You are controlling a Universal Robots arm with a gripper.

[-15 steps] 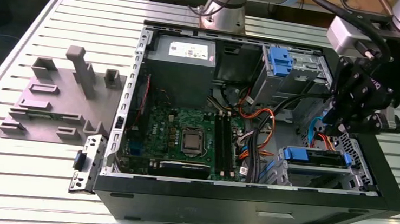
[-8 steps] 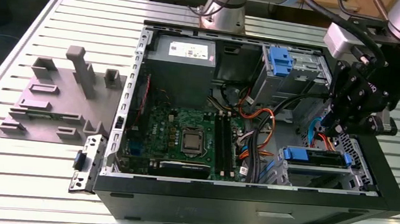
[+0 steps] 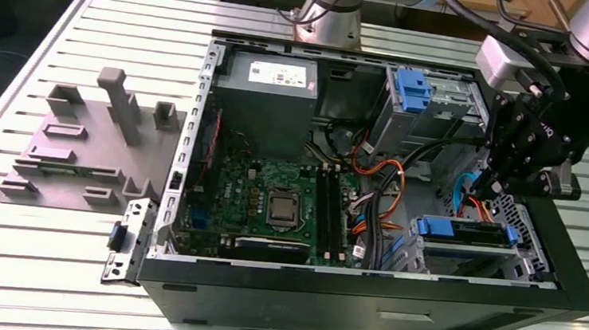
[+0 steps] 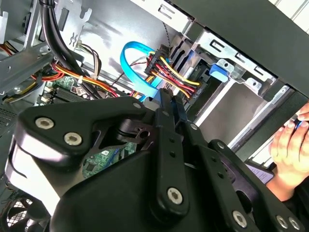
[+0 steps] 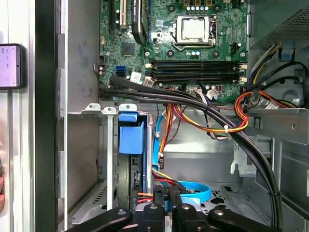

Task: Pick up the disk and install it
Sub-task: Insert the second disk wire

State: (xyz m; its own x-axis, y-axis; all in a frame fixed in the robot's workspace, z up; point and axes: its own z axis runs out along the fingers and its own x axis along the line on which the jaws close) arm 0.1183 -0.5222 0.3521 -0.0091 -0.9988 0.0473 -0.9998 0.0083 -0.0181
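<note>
End effector [image 5: 166, 195], low inside the open computer case [image 3: 369, 295] at the exterior view's right, has its fingers drawn nearly together on a cable connector. Just beyond it, the disk [image 5: 131, 139] sits edge-on in the lower drive bay, at the exterior view's lower right [image 3: 467, 231]. It is judged to be rigid, fairly heavy and shock-sensitive, with slick metal faces, so it is best gripped by the blue carrier frame. Farther off lie the motherboard [image 3: 270, 195] and, on the desk [image 3: 51, 272], a grey fixture [image 3: 82, 146].
</note>
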